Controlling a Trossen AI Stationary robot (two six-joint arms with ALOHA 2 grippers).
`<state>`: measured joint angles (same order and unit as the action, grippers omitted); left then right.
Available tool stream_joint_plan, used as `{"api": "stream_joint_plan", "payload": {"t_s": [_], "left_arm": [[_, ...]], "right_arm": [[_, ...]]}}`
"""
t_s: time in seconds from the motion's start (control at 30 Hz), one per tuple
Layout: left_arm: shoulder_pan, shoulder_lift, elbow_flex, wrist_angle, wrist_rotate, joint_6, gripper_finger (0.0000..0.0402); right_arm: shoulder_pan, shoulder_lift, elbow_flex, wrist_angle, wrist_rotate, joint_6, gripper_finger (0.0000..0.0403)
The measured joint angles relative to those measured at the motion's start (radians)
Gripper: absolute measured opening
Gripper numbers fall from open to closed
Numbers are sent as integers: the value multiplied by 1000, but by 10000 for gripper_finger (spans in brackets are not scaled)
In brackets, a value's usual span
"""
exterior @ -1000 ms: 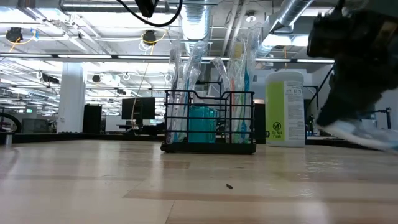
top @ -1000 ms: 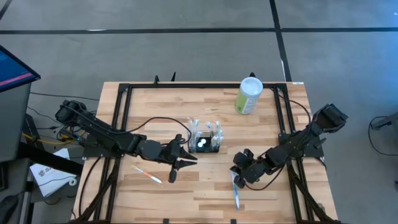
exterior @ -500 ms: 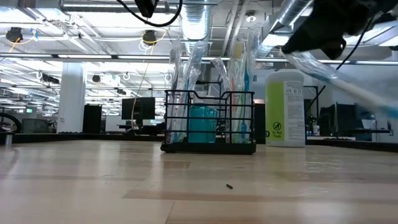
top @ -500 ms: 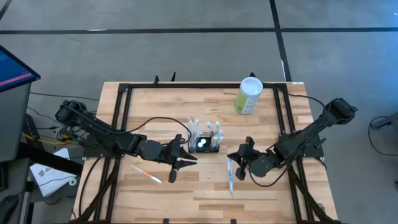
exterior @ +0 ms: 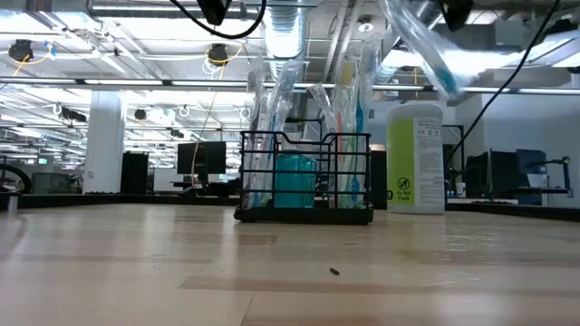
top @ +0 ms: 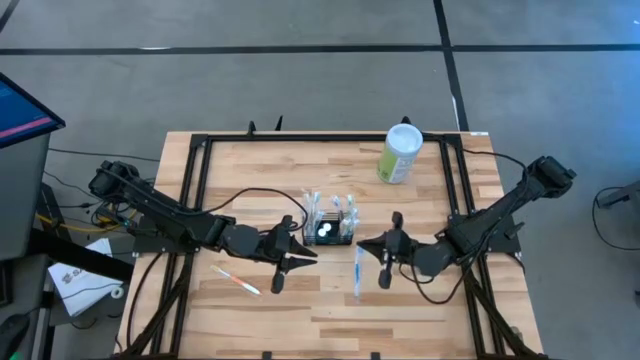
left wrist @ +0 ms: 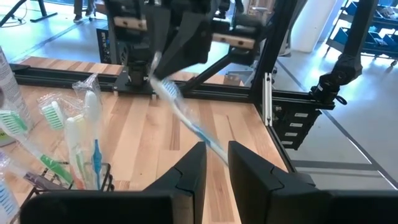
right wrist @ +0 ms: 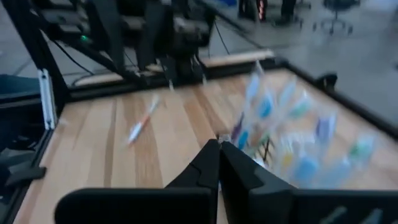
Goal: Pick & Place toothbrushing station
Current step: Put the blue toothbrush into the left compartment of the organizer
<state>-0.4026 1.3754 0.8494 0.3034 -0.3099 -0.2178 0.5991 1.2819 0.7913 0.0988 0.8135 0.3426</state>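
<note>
The toothbrushing station, a small black wire caddy with several wrapped toothbrushes upright in it, stands on its base mid-table. Just right of it my right gripper is shut on a blue-and-white toothbrush in a clear wrapper, raised above the table. My left gripper waits left of the caddy above the table. Its fingers stand a little apart with nothing between them. My right gripper pinches one end of the wrapped toothbrush between its two shut fingers. The fingers come nearly level from the table's right side. The toothbrush is lifted clear and slants down from the fingers toward the table's near edge.
A pale-green canister with a white lid stands at the far right. A loose toothbrush lies on the wood near my left gripper. Black frame rails run along the table's left, right and far sides.
My right gripper has risen and gone toward the caddy, rolling at the wrist and tipping up toward level, and has stayed shut. The toothbrush it holds has come up from low over the table's near right part and now hangs high, closer to the caddy.
</note>
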Motion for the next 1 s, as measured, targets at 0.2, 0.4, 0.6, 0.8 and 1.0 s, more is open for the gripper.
{"api": "stream_joint_plan", "payload": {"t_s": [0.2,0.4,0.6,0.8,1.0], "left_arm": [[0,0,0,19,0,-21,62],[0,0,0,96,0,-27,62],[12,0,0,162,1,-37,63],[56,0,0,170,17,-80,85],[69,0,0,175,54,-109,126]], "right_arm": [[0,0,4,201,0,-208,0],[-1,0,4,374,0,-384,0],[-6,0,4,437,-6,-457,0],[-6,0,4,478,-34,-500,0],[-15,1,4,490,-75,-510,0]]}}
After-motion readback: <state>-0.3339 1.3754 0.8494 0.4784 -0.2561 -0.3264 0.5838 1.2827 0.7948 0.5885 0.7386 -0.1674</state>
